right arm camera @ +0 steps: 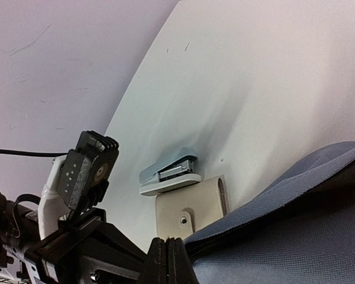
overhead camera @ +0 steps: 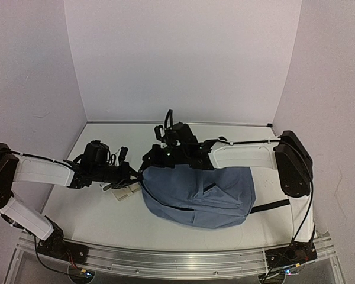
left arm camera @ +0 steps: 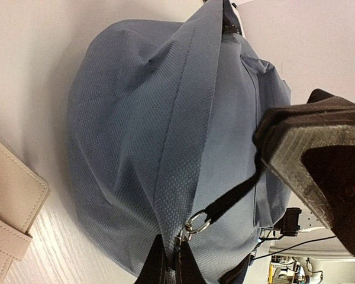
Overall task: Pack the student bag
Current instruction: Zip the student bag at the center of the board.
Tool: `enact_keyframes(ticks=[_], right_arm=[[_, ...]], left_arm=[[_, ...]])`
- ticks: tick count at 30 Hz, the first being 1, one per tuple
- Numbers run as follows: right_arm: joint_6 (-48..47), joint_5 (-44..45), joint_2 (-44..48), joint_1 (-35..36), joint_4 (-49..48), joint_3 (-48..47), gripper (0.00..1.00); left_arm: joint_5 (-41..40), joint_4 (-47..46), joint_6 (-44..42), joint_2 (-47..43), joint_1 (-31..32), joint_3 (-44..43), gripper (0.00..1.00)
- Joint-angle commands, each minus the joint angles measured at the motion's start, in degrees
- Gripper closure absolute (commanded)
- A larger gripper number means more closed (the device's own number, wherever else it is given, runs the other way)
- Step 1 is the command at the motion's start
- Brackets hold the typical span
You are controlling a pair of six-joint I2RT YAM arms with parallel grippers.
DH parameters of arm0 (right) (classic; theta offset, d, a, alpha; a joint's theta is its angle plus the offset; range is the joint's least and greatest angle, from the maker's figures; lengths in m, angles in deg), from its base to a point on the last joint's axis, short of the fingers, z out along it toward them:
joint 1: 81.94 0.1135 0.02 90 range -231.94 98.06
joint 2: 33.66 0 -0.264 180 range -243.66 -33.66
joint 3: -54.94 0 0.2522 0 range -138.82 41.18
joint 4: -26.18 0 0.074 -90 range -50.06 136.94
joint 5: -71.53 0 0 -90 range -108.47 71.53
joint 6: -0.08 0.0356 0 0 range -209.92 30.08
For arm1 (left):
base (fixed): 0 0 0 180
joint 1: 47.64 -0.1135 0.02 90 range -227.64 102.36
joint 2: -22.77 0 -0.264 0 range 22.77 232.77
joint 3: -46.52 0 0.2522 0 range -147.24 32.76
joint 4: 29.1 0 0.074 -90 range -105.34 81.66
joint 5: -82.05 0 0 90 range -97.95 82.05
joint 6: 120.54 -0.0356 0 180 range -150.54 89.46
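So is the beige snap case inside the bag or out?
Out. The beige snap case lies on the table beside the student bag, with a stapler next to it.

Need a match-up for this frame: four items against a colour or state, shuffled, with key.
Items:
1. student bag
2. stapler
3. snap case
4. left gripper

Descriptions:
A. beige, lying flat beside the bag
B. shut on the bag's seam
C. soft grey-blue fabric, largest thing on the table
D. hard, white base, next to the case

Pairs: 1-C, 2-D, 3-A, 4-B
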Motion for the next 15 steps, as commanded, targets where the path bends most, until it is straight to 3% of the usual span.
enact_keyframes(ticks=[1,15], right_arm=[[-5.47,12.47,4.05,0.01,-3.85,0.96,1.00],[-12.55,42.96,5.86,0.64,-1.99,-2.15,1.00]], left_arm=[[0.11,1.84,-1.83,-1.25,-0.26,-0.75,1.00],[-2.39,9.52,-3.73,-3.18,-0.25,-1.46,0.98]])
